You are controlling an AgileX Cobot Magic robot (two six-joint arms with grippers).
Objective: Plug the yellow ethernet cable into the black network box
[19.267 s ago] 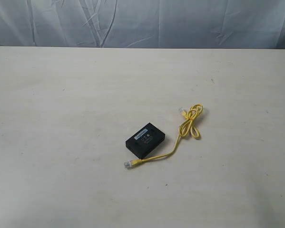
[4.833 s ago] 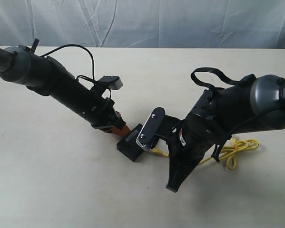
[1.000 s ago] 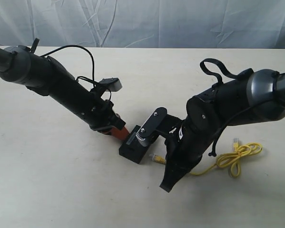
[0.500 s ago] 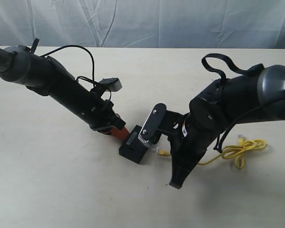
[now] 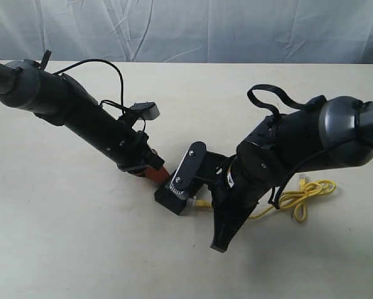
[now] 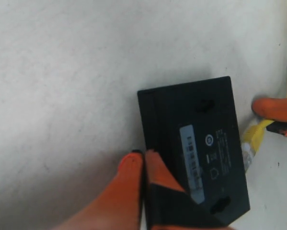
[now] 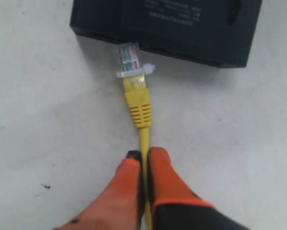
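One end of yellow cable (image 7: 138,108) points at black box (image 7: 181,28); right gripper (image 7: 143,155) pinching cable.

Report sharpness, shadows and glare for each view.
Left wrist view: box label fuzzy, left hand's fingertips blurred. Right wrist view: cable plug fairly sharp, right hand's fingertips soft, dim shadow along the box edge. Exterior view: even, soft light on the table, no glare.

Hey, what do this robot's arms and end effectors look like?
Two thick dark-grey tubular arms. The left arm carries a thin looping black cable; the right arm a flat black strap. The left end effector and right end effector have orange fingers with black bases.
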